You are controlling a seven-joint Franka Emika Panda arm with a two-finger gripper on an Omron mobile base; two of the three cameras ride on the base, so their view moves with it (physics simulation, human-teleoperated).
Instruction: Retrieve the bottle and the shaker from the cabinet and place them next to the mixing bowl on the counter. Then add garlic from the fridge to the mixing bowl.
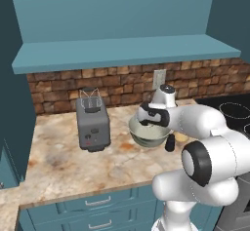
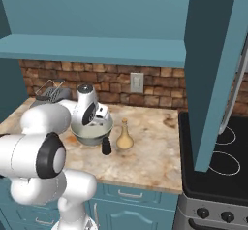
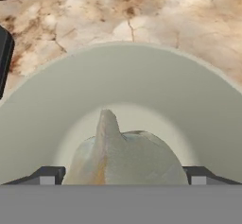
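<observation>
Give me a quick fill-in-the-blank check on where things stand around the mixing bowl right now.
1. The garlic is held over the ____, between the end effector tips.
2. The shaker and the bottle stand on the ____ beside the mixing bowl.
3. On the mixing bowl's other side stands a grey ____.
4. The cabinet shelf board holds ____ items.

Missing words: mixing bowl; counter; toaster; no
</observation>
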